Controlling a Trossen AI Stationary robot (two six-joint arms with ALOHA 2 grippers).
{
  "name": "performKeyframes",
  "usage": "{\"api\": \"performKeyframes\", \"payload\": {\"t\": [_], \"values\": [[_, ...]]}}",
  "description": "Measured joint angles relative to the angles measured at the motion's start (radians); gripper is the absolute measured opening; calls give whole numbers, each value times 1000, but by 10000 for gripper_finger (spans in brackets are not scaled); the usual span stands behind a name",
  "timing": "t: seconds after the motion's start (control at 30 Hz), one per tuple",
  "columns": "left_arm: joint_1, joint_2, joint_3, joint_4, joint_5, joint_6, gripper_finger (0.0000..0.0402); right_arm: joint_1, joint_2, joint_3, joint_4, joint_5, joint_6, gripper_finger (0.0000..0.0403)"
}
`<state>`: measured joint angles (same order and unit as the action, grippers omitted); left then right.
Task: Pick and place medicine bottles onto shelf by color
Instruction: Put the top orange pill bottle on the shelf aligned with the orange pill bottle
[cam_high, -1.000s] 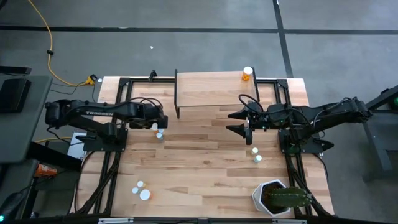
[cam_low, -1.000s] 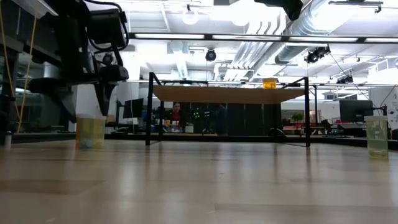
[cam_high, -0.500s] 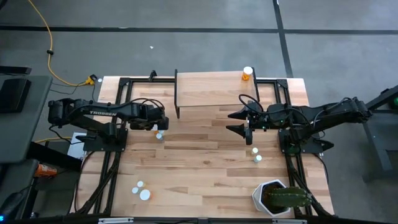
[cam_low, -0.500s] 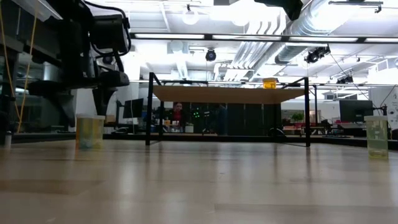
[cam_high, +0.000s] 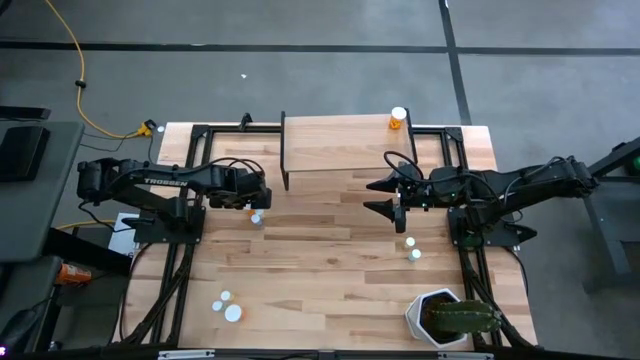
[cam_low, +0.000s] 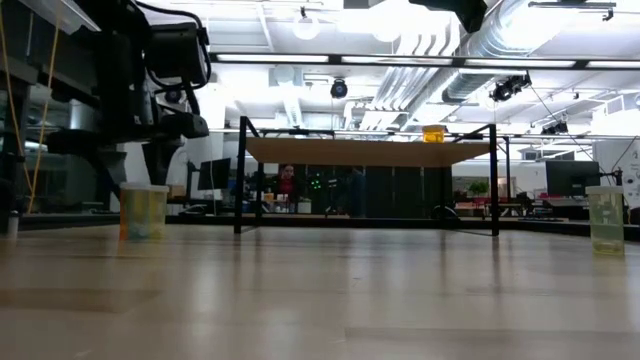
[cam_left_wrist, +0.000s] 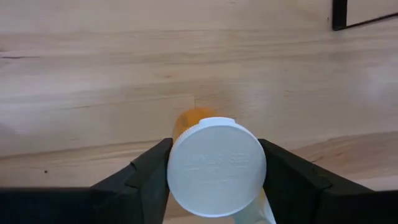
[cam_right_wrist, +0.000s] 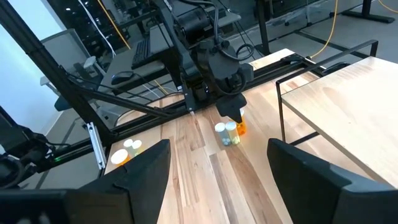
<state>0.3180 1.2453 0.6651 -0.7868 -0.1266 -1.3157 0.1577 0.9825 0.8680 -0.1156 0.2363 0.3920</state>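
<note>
Left gripper (cam_left_wrist: 214, 165): low over the table's left side, fingers (cam_left_wrist: 149, 171) clamped on either side of the white cap of an orange bottle (cam_left_wrist: 189, 118), holding it.
Held bottle's place: upright on the tabletop (cam_high: 330, 260), just in front of the shelf's left end, with a second white-capped bottle (cam_high: 257, 217) touching or just beside it.
Right gripper (cam_high: 385, 197): hovered over the table's right half in front of the shelf, fingers spread apart, nothing between them.
Shelf (cam_high: 335, 145): at the table's far edge, one orange bottle on shelf (cam_high: 398, 119) at its right end.
Other bottles: a pair (cam_high: 411, 249) near the right arm, another group (cam_high: 228, 306) at the near left.
Plant pot (cam_high: 450, 318): near right corner.
</note>
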Motion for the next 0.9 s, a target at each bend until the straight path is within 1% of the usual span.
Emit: {"api": "performKeyframes", "payload": {"t": [0.13,0.27,0.4,0.5,0.63,0.73,0.8,0.9], "values": [[2,-7,0,-2,2,32,203,0,0,0,0,0,0,259],[22,-48,0,-2,4,58,203,0,0,0,0,0,0,259],[49,-132,0,-2,49,123,204,0,0,0,0,0,0,259],[58,-212,22,-33,86,190,204,0,0,0,1,0,0,259],[55,-325,110,-102,127,372,204,0,0,0,23,0,1,259],[50,-398,192,-116,133,441,204,0,0,0,43,0,1,259],[44,-428,251,-115,133,486,204,0,0,0,55,0,1,259],[32,-433,342,-115,137,556,204,0,0,0,82,0,1,259]]}}
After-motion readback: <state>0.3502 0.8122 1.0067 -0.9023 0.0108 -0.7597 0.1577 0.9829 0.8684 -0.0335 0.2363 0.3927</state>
